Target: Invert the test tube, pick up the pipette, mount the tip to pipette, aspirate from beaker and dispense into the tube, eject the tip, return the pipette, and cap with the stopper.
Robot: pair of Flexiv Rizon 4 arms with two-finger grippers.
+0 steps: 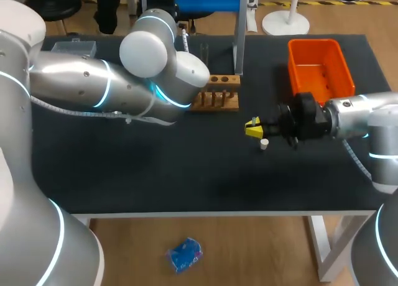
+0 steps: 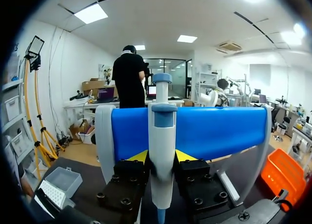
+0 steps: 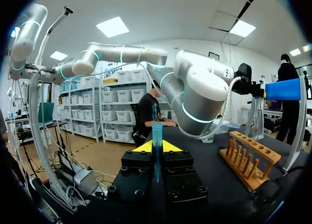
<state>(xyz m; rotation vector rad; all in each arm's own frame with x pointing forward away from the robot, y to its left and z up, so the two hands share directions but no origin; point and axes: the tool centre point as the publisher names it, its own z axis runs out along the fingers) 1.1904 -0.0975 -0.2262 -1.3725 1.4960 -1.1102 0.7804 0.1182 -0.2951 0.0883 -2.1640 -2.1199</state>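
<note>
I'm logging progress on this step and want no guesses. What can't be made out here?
Left pincer and pipette: hidden in the head view behind the left arm.
Pipette's lower end: cut off in the left wrist view, so a mounted tip is unconfirmed.
</note>
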